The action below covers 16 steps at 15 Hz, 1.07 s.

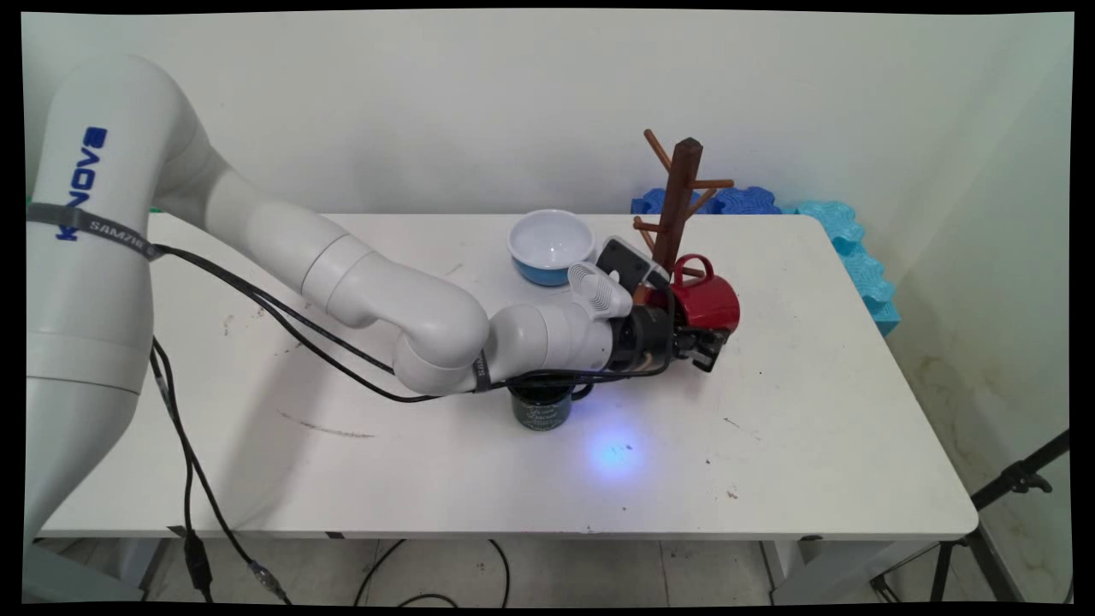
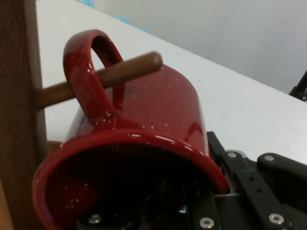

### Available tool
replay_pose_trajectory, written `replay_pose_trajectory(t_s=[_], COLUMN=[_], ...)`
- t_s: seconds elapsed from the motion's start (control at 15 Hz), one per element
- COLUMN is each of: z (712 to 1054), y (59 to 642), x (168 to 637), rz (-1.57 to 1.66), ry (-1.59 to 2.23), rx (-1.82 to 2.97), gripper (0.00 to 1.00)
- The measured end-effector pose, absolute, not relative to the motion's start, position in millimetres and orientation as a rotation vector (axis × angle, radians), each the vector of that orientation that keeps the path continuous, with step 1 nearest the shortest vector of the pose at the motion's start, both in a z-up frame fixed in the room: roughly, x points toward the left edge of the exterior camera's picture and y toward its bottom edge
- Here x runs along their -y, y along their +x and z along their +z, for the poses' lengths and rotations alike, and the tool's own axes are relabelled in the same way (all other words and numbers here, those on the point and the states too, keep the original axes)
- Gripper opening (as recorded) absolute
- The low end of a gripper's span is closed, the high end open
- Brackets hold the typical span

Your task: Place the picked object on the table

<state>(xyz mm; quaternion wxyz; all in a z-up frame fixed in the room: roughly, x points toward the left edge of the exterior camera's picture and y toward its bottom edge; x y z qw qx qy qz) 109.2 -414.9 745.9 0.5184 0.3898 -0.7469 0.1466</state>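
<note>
Red mug right up against the mug tree

My gripper (image 1: 703, 346) is reaching out sideways low over the white table (image 1: 813, 411), tucked under the red mug (image 1: 707, 299), whose handle sits at a low peg of the wooden mug tree (image 1: 677, 201). A dark green mug (image 1: 542, 409) stands under my forearm, and a blue bowl (image 1: 550, 248) with a white inside sits behind, left of the tree

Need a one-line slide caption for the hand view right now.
Red speckled mug tipped on its side at the gripper, handle looped over a wooden peg of the mug tree's post.
</note>
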Motion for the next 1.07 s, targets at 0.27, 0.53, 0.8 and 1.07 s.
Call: replay_pose_trajectory(t_s=[0.27,0.53,0.8,1.07], z=[757.1,769.3,779.3,787.8], y=[105.1,99.8,98.0,96.9], x=[414.7,411.7,405.0,395.2], rz=[0.345,0.329,0.311,0.286], ry=[0.926,0.919,0.92,0.914], rx=[1.782,1.772,1.771,1.775], gripper=[0.0,0.0,0.0,0.0])
